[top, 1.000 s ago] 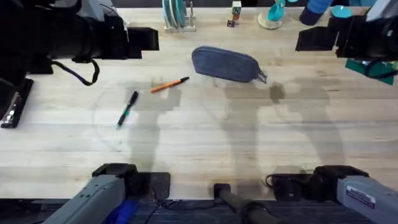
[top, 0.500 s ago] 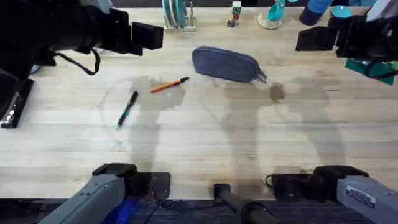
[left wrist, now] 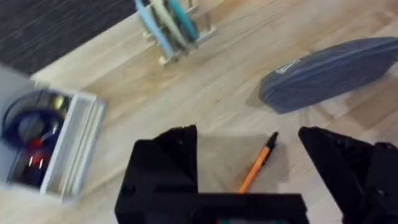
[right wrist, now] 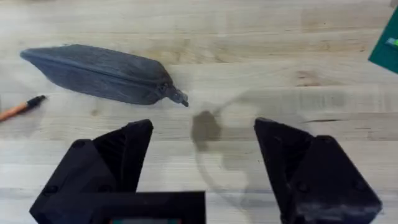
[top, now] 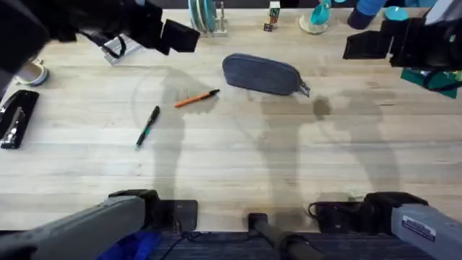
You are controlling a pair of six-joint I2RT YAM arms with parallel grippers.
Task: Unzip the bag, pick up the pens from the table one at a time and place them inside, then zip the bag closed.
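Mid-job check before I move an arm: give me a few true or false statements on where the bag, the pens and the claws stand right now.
1. The bag is zipped shut. True.
2. The orange pen is already inside the bag. False: it lies on the table beside the bag.
3. The black pen lies on the table, apart from the orange pen. True.
4. The left claw grips the orange pen. False: it is open and holds nothing.
5. The right claw is open and empty. True.

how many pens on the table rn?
2. The orange pen lies just left of the bag, apart from it. The black pen lies farther left and nearer the arms' bases. Neither is in the bag; none seems hidden.
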